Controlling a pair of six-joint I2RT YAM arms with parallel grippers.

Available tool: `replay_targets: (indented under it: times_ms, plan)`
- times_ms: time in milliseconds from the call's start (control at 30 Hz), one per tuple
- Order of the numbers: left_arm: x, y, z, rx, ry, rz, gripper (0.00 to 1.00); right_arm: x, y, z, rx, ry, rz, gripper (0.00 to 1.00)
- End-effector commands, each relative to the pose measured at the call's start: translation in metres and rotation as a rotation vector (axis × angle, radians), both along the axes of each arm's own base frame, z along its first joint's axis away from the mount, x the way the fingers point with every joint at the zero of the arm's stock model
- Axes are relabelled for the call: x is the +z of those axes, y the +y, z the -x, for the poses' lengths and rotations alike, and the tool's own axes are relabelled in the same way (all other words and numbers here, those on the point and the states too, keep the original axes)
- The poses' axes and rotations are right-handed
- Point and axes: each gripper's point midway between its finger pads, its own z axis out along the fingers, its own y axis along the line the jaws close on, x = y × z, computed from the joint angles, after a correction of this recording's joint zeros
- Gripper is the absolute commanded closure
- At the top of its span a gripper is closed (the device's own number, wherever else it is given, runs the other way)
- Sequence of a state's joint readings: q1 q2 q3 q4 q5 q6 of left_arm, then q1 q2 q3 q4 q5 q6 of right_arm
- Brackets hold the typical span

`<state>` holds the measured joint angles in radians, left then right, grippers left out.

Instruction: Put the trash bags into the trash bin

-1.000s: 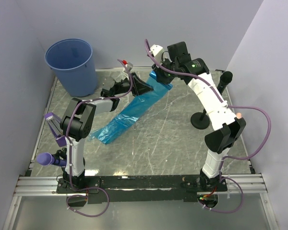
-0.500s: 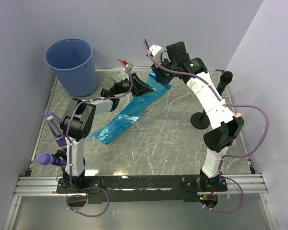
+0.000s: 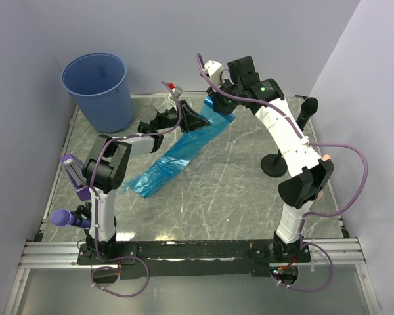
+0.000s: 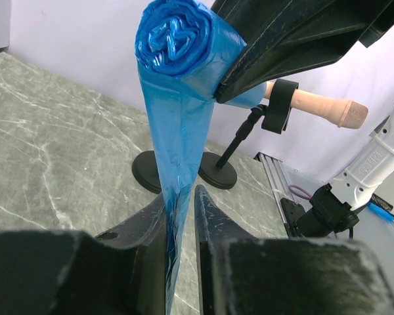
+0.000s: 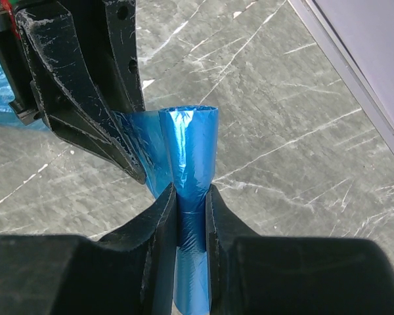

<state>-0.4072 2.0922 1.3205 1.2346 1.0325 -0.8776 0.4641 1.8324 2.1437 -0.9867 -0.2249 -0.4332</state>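
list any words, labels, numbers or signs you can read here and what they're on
No text can be read in any view.
Dark marking on the right arm's white link, left wrist view: too blurred to read.
trash bag roll: no print visible.
trash bin: no label visible.

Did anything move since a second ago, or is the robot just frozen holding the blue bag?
Barely. The right end effector and its arm edged slightly left in the top view, taking the rolled end of the trash bag along. Nothing was grabbed or let go. The left end effector stays pinched on the bag's strip, and the trash bin has not moved.
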Motion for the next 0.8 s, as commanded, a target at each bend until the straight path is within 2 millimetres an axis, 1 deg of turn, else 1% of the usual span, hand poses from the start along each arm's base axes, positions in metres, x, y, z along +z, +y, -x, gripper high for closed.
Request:
replay_targets:
  times_ms: [0, 133, 233, 300, 367, 467, 533, 600, 667, 700, 767]
  plan:
    - [0.010, -0.003, 0.005, -0.022, -0.063, 0.019, 0.80, 0.027, -0.001, -0.007, -0.030, -0.072, -0.041, 1.00]
    - [0.011, -0.003, 0.008, -0.035, -0.074, 0.016, 0.91, 0.022, -0.003, -0.009, -0.050, -0.065, -0.034, 1.00]
    - [0.012, -0.002, 0.014, -0.064, -0.080, 0.011, 0.97, 0.026, -0.005, -0.015, -0.073, -0.075, -0.045, 1.00]
    - [0.011, -0.002, 0.019, -0.083, -0.079, 0.005, 0.99, 0.028, -0.006, -0.020, -0.082, -0.082, -0.051, 1.00]
    - [0.013, -0.001, 0.022, -0.092, -0.082, 0.003, 0.99, 0.029, -0.007, -0.024, -0.088, -0.079, -0.062, 1.00]
    - [0.020, 0.000, 0.026, -0.112, -0.091, 0.008, 1.00, 0.026, -0.008, -0.027, -0.099, -0.065, -0.067, 1.00]
    - [0.035, 0.001, 0.032, -0.140, -0.110, 0.024, 0.99, 0.015, -0.012, -0.028, -0.124, -0.045, -0.054, 1.00]
    - [0.054, 0.002, 0.037, -0.159, -0.134, 0.046, 0.99, -0.005, -0.019, -0.029, -0.154, 0.015, -0.051, 1.00]
    - [0.076, 0.004, 0.040, -0.180, -0.168, 0.064, 0.99, -0.029, -0.032, -0.039, -0.213, 0.089, -0.065, 1.00]
    - [0.083, 0.005, 0.042, -0.191, -0.176, 0.068, 0.99, -0.036, -0.038, -0.043, -0.238, 0.127, -0.088, 1.00]
    - [0.097, 0.005, 0.047, -0.215, -0.206, 0.072, 1.00, -0.043, -0.049, -0.050, -0.266, 0.175, -0.126, 1.00]
